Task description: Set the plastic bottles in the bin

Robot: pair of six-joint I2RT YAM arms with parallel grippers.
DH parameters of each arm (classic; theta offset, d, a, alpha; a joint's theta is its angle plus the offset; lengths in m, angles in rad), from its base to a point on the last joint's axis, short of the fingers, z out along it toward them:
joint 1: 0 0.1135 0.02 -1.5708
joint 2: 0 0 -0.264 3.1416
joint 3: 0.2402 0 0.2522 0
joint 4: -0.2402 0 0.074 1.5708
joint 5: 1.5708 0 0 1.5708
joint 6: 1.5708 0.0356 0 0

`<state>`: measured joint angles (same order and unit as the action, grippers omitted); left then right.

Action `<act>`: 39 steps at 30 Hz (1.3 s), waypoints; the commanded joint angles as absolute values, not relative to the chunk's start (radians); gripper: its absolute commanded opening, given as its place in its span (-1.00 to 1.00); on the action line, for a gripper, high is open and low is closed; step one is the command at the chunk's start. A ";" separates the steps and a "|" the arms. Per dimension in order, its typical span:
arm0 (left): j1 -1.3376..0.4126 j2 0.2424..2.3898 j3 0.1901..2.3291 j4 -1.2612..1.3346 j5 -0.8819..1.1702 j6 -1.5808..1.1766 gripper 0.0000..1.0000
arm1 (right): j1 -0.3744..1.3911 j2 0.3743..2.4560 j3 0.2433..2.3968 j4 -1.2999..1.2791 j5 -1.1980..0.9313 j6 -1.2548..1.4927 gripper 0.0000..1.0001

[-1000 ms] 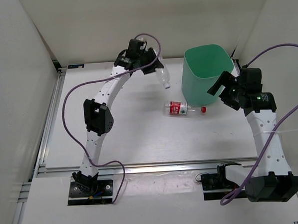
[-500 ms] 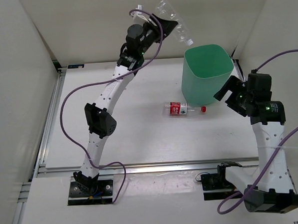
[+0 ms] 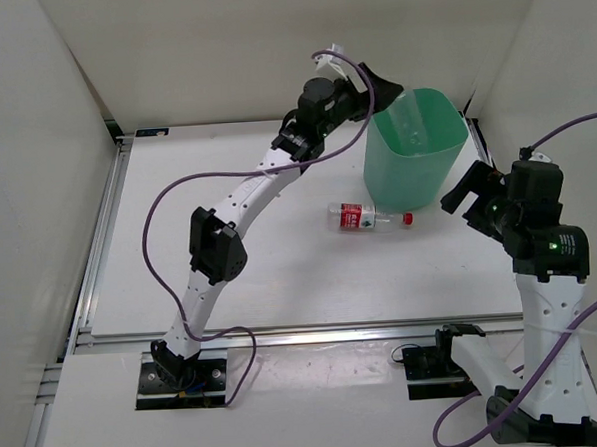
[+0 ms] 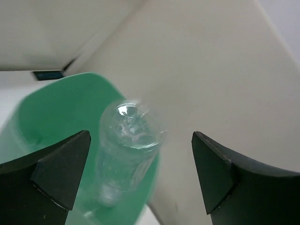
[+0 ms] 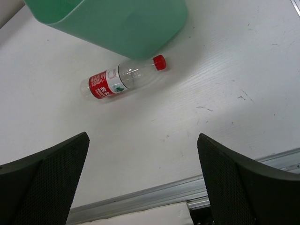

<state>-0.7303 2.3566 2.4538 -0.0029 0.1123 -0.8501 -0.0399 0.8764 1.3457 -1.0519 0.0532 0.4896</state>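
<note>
Right wrist view, nearest first: right gripper (image 5: 143, 137) hangs spread wide w/ nothing btwn its fingers, over the white table (image 5: 225, 93). Just past it lies the small clear plastic bottle w/ red label and red cap (image 5: 122, 79), on its side, cap end just beside the foot of the mint-green plastic bin (image 5: 117, 23); can't tell if the cap touches the wall. It looks empty, so prob. v. light, thin-walled, squashy under a hard pinch, slick and apt to roll. Best hold is prob. across the labelled mid-body, jaws square to its long axis, gentle squeeze. Further back the bin stands upright, and in left wrist view the left gripper (image 4: 140, 140) reaches out over its mouth, fingers well apart, holding nothing. The unlabelled clear plastic bottle (image 4: 129, 150) shows btwn them there but clear of both, base toward the camera, neck down inside the green walls, prob. mid-drop. In top external view it's only a faint clear shape in the mouth. Anything else in the bin: can't make out, floor mostly hidden.
</note>
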 commanded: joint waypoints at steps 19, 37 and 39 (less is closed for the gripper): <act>-0.541 1.827 1.403 -0.216 0.265 -1.378 1.00 | -0.046 0.920 1.315 -0.992 -0.005 0.488 1.00; -0.637 2.175 1.939 -0.997 0.330 -1.301 1.00 | -0.046 0.900 1.244 -0.983 0.032 0.497 1.00; -0.637 2.175 1.972 -1.034 0.321 -1.301 1.00 | -0.046 0.900 1.235 -0.983 0.032 0.497 1.00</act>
